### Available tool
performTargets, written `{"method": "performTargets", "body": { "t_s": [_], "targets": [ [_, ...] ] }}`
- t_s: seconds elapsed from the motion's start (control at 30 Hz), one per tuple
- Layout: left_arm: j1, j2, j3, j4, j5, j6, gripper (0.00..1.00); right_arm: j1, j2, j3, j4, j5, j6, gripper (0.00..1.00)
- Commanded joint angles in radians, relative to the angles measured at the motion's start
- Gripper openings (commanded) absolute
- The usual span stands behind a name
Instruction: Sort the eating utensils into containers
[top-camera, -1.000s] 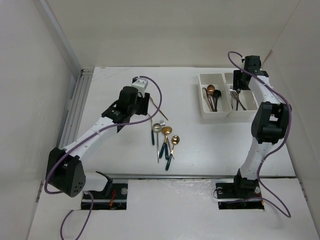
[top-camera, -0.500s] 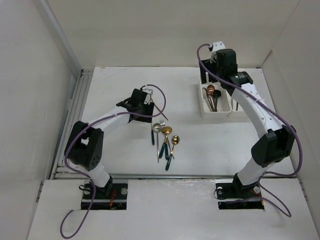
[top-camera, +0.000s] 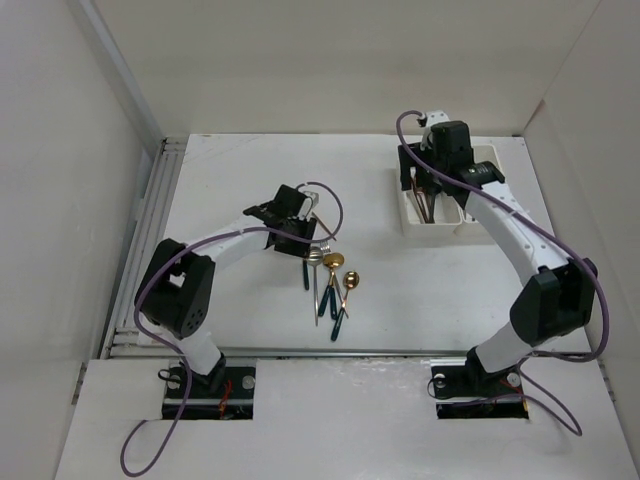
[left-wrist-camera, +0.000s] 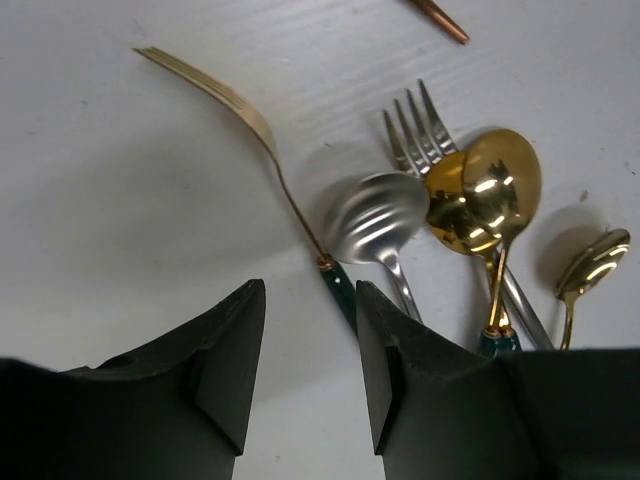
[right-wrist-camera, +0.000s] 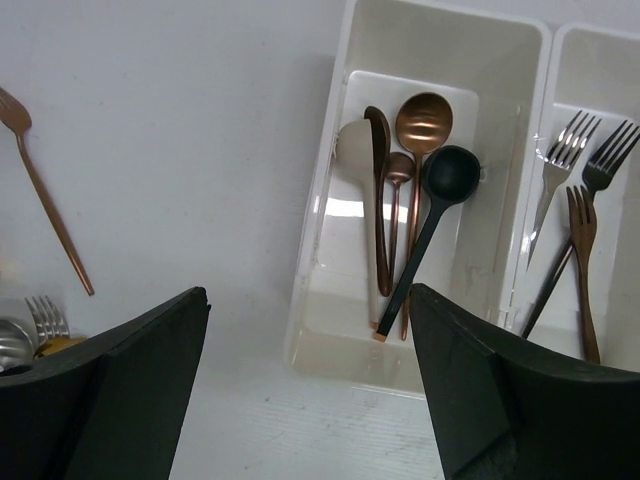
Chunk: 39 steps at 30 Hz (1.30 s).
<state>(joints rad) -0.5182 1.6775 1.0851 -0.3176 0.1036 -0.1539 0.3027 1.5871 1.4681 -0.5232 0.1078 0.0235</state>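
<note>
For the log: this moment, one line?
left hand open over gold-headed green-handled fork | right hand open near white plastic two-compartment tray

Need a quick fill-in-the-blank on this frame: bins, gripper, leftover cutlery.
1. The black spoon shares its compartment with other ____.
2. The neighbouring compartment shows three ____.
3. The left gripper has its jaws ____.
4. The lone copper fork lies on the ____.
Missing: spoons; forks; open; table.

- Two joined bins (right-wrist-camera: 440, 45).
- Five binned spoons (right-wrist-camera: 425, 120) (the cream spoon (right-wrist-camera: 350, 150) barely shows).
- Three binned forks (right-wrist-camera: 565, 150).
- Four loose spoons (left-wrist-camera: 375, 215) on the table.
- Three loose forks (left-wrist-camera: 415, 125) on the table.
</note>
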Motion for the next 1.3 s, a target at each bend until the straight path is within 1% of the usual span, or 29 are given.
{"method": "performTargets", "body": {
  "t_s": [0.0, 0.13, 0.27, 0.4, 0.47, 0.7, 0.73, 0.8, 0.87, 0.97, 1.1, 1.17, 1.2, 1.23, 1.27],
  "targets": [
    [-0.029, -0.036, -0.027, -0.037, 0.028, 0.01, 0.39, 0.001, -0.062, -0.011, 0.032, 0.01, 0.021, 0.86],
    [-0.071, -0.036, -0.05, -0.018, 0.028, 0.01, 0.42, 0.001, -0.073, -0.023, 0.012, 0.021, 0.021, 0.86],
    [-0.071, -0.013, -0.06, -0.018, -0.011, -0.016, 0.42, 0.001, -0.104, -0.051, 0.003, 0.042, 0.021, 0.86],
    [-0.071, 0.031, -0.06, -0.018, -0.045, -0.036, 0.39, 0.001, -0.133, -0.06, -0.006, 0.053, 0.03, 0.86],
    [-0.071, 0.047, -0.06, -0.018, -0.077, -0.036, 0.36, 0.001, -0.142, -0.06, -0.006, 0.063, 0.03, 0.86],
    [-0.071, 0.111, -0.07, -0.018, -0.107, -0.067, 0.35, -0.008, -0.182, -0.06, -0.024, 0.09, 0.03, 0.86],
    [-0.071, 0.111, -0.07, -0.018, -0.107, -0.067, 0.3, -0.008, -0.182, -0.06, -0.024, 0.09, 0.03, 0.86],
    [-0.059, 0.111, -0.07, -0.018, -0.107, -0.078, 0.16, -0.008, -0.193, -0.06, -0.024, 0.09, 0.03, 0.86],
    [-0.042, 0.111, -0.079, -0.029, -0.107, -0.087, 0.0, -0.008, -0.203, -0.06, -0.034, 0.09, 0.03, 0.86],
    [-0.002, 0.111, -0.079, -0.049, -0.136, -0.098, 0.0, -0.008, -0.203, -0.051, -0.034, 0.09, 0.02, 0.86],
    [0.058, 0.077, -0.001, -0.072, -0.177, -0.107, 0.0, 0.07, -0.194, -0.016, -0.043, 0.107, -0.039, 0.86],
    [0.096, 0.027, 0.079, -0.072, -0.165, -0.09, 0.0, 0.11, -0.194, -0.015, -0.011, 0.018, -0.068, 0.86],
    [0.105, 0.004, 0.113, -0.072, -0.165, -0.075, 0.0, 0.119, -0.203, -0.015, 0.033, -0.032, -0.097, 0.86],
    [0.106, -0.021, 0.148, -0.036, -0.139, -0.026, 0.0, 0.128, -0.203, -0.015, 0.058, -0.092, -0.108, 0.88],
    [0.106, -0.074, 0.215, -0.006, -0.122, 0.008, 0.0, 0.145, -0.203, -0.015, 0.083, -0.209, -0.108, 0.88]
  ]
}}
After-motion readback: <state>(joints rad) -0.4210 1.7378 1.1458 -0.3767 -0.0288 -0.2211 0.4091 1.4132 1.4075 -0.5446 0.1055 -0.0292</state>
